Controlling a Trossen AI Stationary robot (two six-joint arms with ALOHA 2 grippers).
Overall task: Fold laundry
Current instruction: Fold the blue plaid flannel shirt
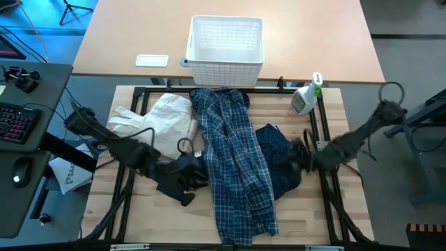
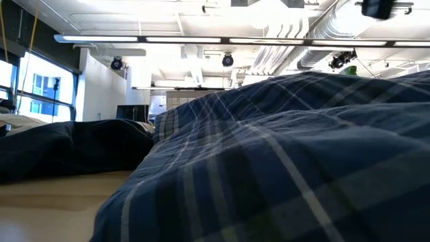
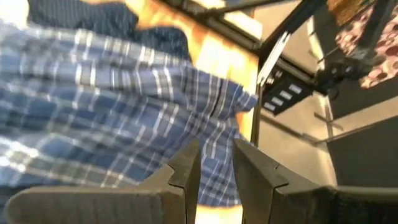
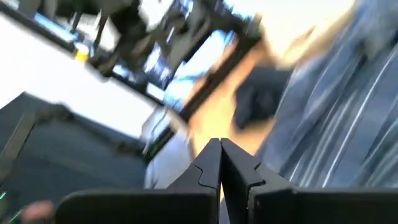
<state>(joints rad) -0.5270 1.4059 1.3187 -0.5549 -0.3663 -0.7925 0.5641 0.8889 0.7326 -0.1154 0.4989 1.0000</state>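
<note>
The blue-and-white plaid shirt [image 1: 233, 160] lies spread lengthwise down the middle of the wooden table and fills the low view [image 2: 282, 161]. A navy shirt [image 1: 279, 157] lies bunched against its right side. A small black piece [image 1: 178, 187] lies at its left side. My left gripper [image 1: 191, 166] hovers over that black piece beside the plaid shirt; in its wrist view the fingers [image 3: 214, 168] stand a narrow gap apart with nothing between them. My right gripper [image 1: 296, 153] is above the navy shirt, shut and empty [image 4: 219, 152].
A cream garment [image 1: 164, 120] lies at the far left of the table. A white lattice basket [image 1: 226, 42] stands on the lighter table beyond, and a spray bottle [image 1: 306, 97] at the far right corner. A black frame rail [image 1: 320, 118] borders the work area.
</note>
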